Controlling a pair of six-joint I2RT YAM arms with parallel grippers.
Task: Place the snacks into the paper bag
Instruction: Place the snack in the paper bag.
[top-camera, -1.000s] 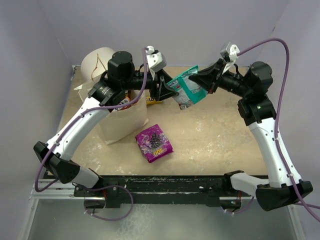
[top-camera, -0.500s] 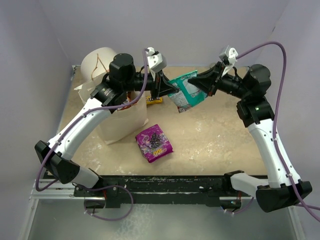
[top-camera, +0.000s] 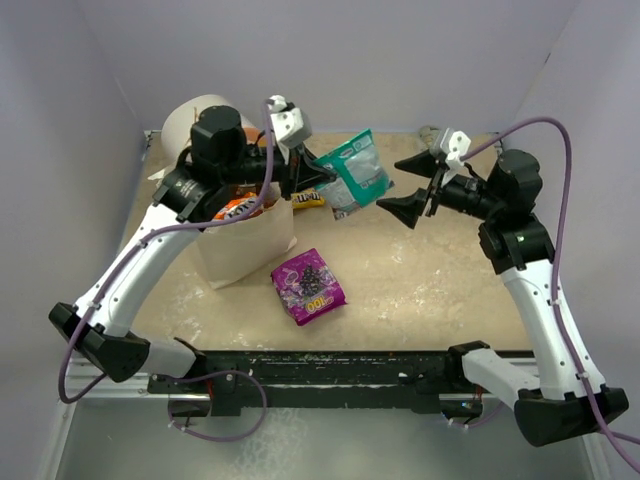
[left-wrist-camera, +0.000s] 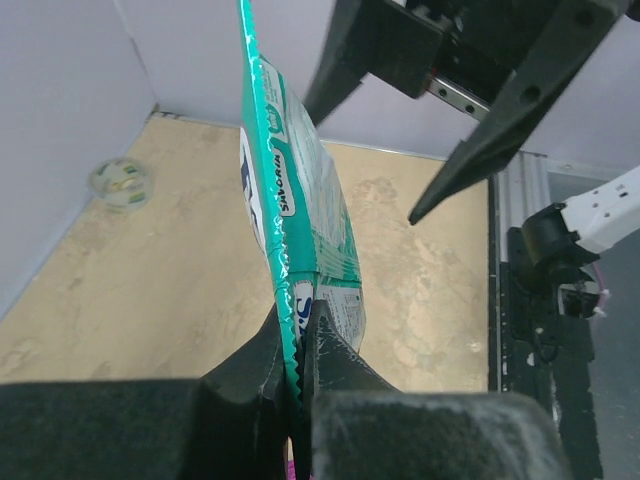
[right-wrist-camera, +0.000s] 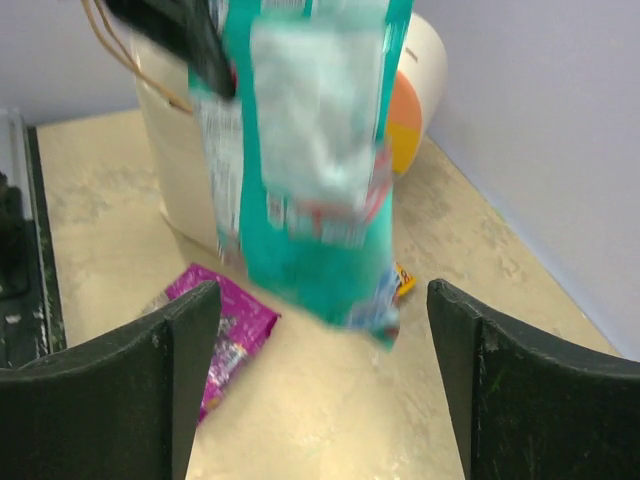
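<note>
The left gripper (top-camera: 318, 175) clamps the teal packet (top-camera: 355, 172) by its edge; the right gripper (top-camera: 398, 185) gapes empty. Swinging left to the paper bag (top-camera: 245, 250) could shake it loose.

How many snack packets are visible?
4: shiny teal packet in left tool; purple packet on table; yellow packet beside beige paper bag; orange packet inside it. Others may be hidden.
</note>
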